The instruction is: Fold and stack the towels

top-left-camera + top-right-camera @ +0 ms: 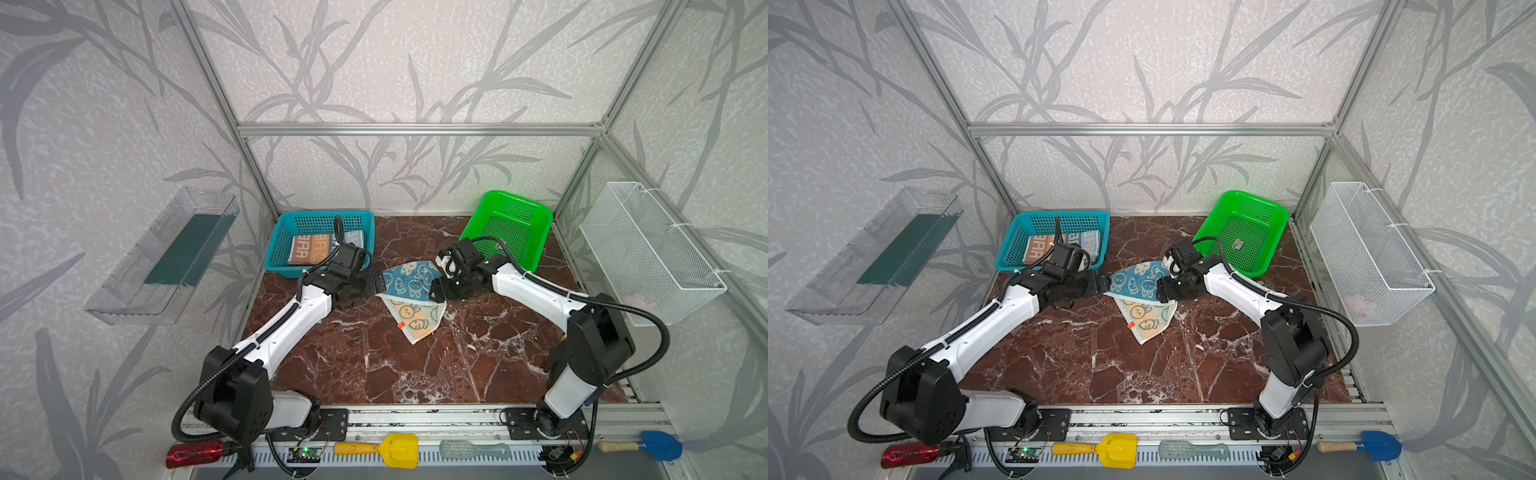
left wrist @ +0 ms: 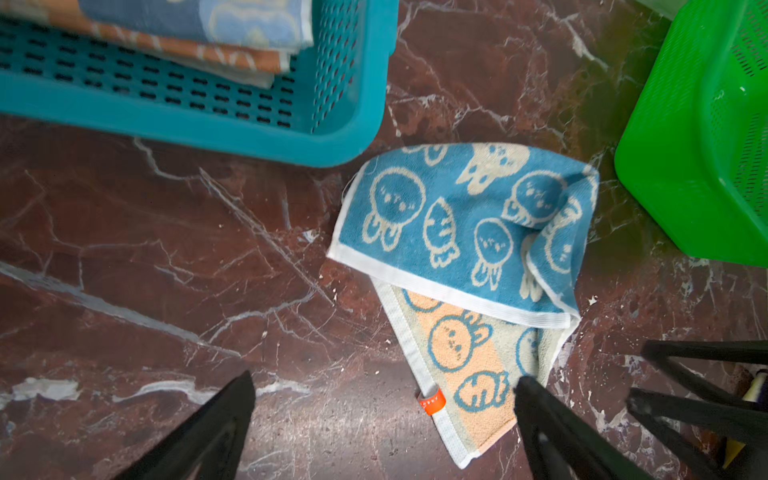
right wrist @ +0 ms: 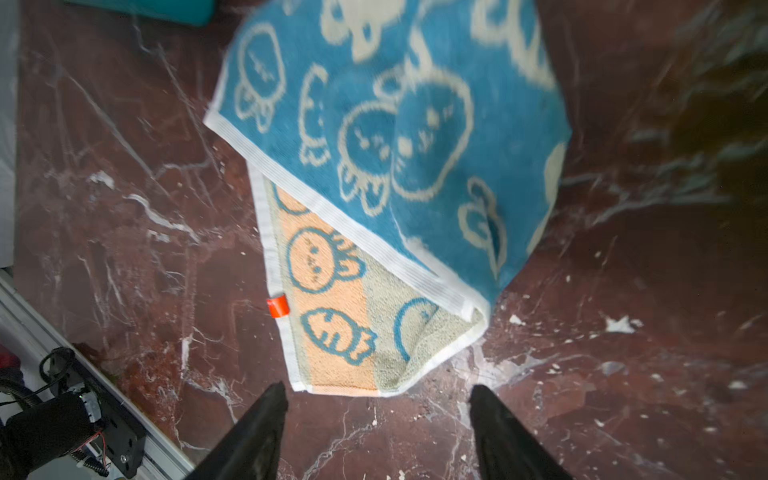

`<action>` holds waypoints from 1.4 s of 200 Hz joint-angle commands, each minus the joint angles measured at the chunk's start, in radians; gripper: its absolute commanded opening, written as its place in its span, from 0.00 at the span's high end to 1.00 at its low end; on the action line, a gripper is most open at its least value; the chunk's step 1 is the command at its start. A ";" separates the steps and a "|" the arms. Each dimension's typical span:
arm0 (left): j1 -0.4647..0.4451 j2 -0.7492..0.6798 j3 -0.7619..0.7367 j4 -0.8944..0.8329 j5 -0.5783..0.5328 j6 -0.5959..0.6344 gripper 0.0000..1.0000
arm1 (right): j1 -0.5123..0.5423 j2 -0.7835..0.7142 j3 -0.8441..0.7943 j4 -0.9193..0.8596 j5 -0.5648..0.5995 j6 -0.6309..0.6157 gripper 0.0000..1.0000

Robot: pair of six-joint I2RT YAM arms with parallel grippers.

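Has striped towel (image 1: 309,249) folded in teal basket (image 1: 277,239), leaves blue towel (image 1: 409,278) crumpled over its orange side (image 1: 415,320), left end effector (image 2: 386,378) and right end effector (image 3: 378,388) released

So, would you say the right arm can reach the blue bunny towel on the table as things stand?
Probably yes: the right fingers stand open at the edge of the blue bunny towel, with nothing across their path. The left fingers sit at its opposite side, out of the way.
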 commanded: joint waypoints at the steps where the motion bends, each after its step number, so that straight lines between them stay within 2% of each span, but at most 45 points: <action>1: -0.018 -0.016 -0.015 0.029 -0.019 -0.026 0.01 | 0.008 0.019 -0.024 0.095 -0.041 0.066 0.33; 28: -0.052 0.071 0.001 0.068 -0.027 -0.032 0.01 | 0.009 0.058 -0.034 0.134 -0.027 0.078 0.39; 69: -0.060 0.251 0.106 0.090 -0.003 -0.044 0.01 | 0.004 0.124 0.001 0.175 -0.011 0.109 0.45; 101: -0.094 0.374 0.183 0.104 -0.059 -0.024 0.01 | -0.021 0.156 0.025 0.188 0.022 0.114 0.47; 120: -0.106 0.448 0.206 0.124 -0.031 -0.039 0.01 | -0.047 0.160 0.030 0.194 0.028 0.110 0.47; 152: -0.140 0.550 0.243 0.116 -0.053 -0.032 0.01 | -0.086 0.138 0.015 0.191 0.054 0.091 0.47; 187: -0.150 0.592 0.239 0.122 -0.038 -0.037 0.01 | -0.142 0.125 0.000 0.182 0.065 0.056 0.47; 224: -0.158 0.567 0.224 0.129 -0.034 -0.046 0.01 | -0.112 0.053 -0.012 0.145 0.080 0.015 0.48; 254: -0.159 0.553 0.224 0.132 -0.029 -0.048 0.01 | -0.101 0.027 -0.051 0.183 0.025 0.053 0.54; 280: -0.161 0.552 0.222 0.131 -0.029 -0.047 0.01 | -0.093 0.056 -0.059 0.214 -0.009 0.077 0.55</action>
